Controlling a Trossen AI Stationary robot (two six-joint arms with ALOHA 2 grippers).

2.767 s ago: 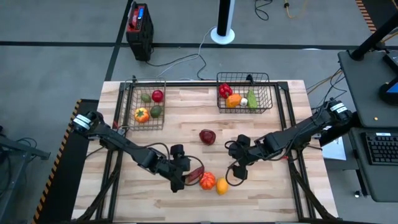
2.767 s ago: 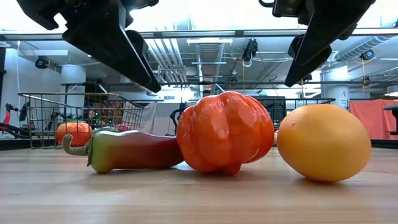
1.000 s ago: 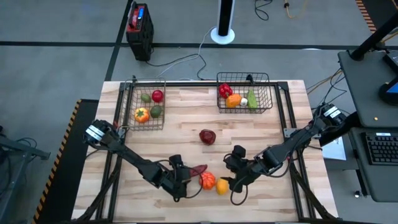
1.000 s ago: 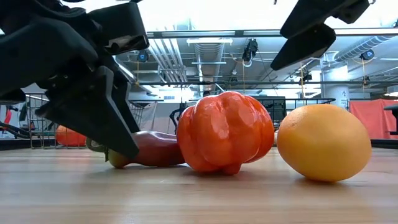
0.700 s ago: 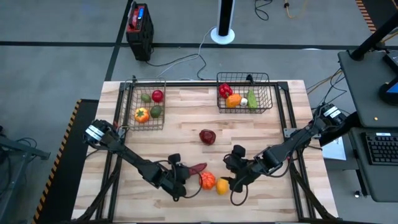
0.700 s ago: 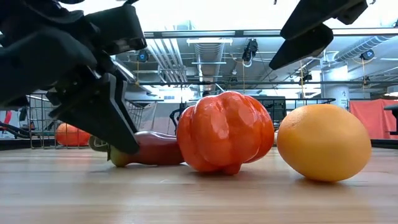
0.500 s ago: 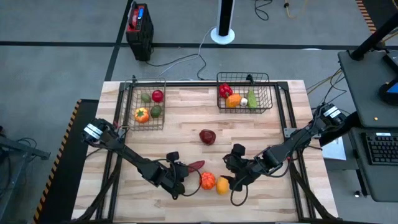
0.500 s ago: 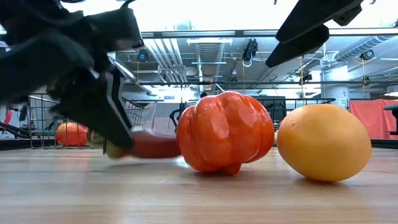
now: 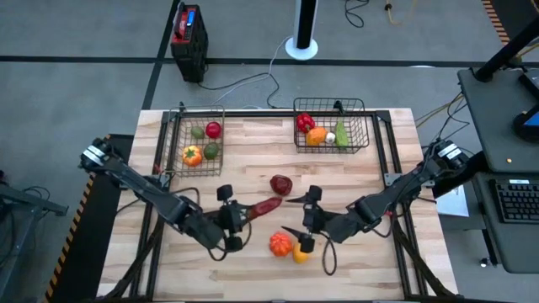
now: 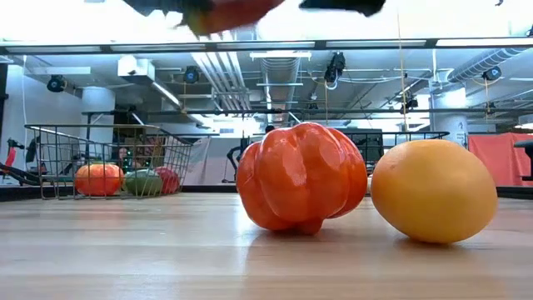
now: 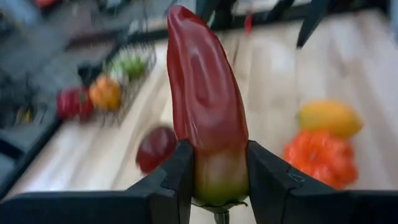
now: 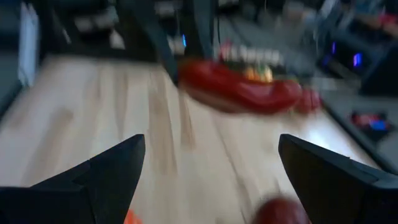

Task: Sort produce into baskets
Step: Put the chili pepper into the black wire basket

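A long red chili pepper [image 9: 265,204] with a green stem end hangs above the table's middle, with my left gripper [image 9: 236,215] shut on it; in the low view the pepper [image 10: 229,12] shows at the very top. My right gripper [image 9: 291,215] stands wide open just right of the pepper's tip, holding nothing. Below it an orange ribbed pepper [image 9: 280,244] and a yellow fruit [image 9: 301,253] rest on the table. A dark maroon piece [image 9: 280,184] lies at the centre. The two wire baskets [image 9: 180,135] [image 9: 364,126] at the far edge hold several pieces. My left gripper pinches the pepper's green stem end [image 11: 217,182] between its two fingers [image 11: 177,180]. The fingers reach about level from the table's left, in line with the pepper. The pepper sticks out ahead of the fingers toward the table's right and far side, clear of the table.
A black box with a red top [image 9: 189,32] and a white post base [image 9: 301,46] stand on the floor beyond the table. Bare wood lies between the baskets and along the near edge. The orange pepper [image 10: 300,177] and the yellow fruit [image 10: 433,190] sit close together.
My left gripper has taken hold of the pepper's stem end and gone up and toward the far edge; the pepper, which lay beside the orange pepper, is lifted clear of the table. My right gripper has risen and shifted toward the left, staying open.
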